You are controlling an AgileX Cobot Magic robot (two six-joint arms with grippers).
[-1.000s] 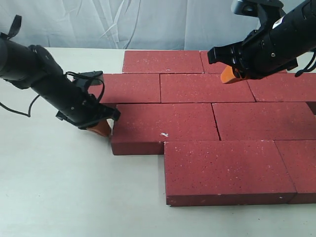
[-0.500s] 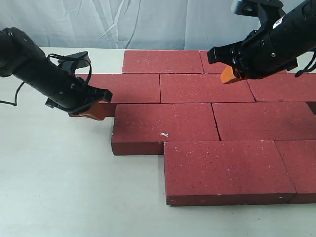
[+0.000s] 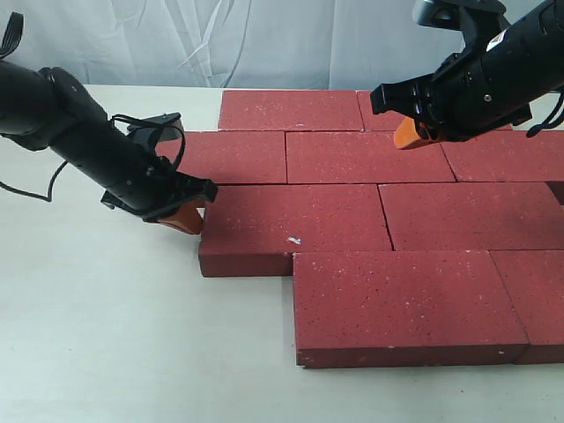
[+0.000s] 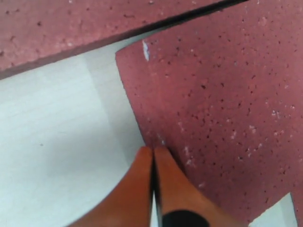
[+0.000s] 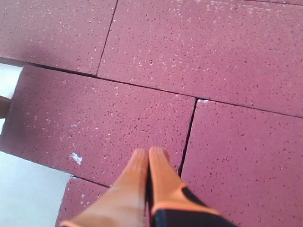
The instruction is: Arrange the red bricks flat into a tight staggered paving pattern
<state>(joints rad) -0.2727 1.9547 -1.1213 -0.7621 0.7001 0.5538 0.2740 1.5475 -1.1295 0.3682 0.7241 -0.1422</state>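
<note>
Several red bricks lie flat in staggered rows. The chipped brick [image 3: 295, 227] forms the left end of the third row, with a wider front brick [image 3: 401, 304] below it. My left gripper [image 3: 187, 218] is shut with nothing in it, its orange fingertips against that brick's left end near its middle. The left wrist view shows the shut tips [image 4: 153, 150] at the edge of the chipped brick [image 4: 222, 104]. My right gripper [image 3: 410, 132] hovers shut and empty over the second-row brick [image 3: 366, 156]. In the right wrist view its tips [image 5: 149, 152] show over the chipped brick, left of a seam between bricks.
The pale table [image 3: 106, 335] stretches bare to the left and front. A second-row brick [image 3: 231, 156] ends just behind my left gripper, with a small gap of table between the rows there. A white curtain [image 3: 176, 44] hangs behind.
My left gripper swung from the end of the second-row brick forward and right, back to the chipped brick's left end. The right arm and the bricks stayed still.
</note>
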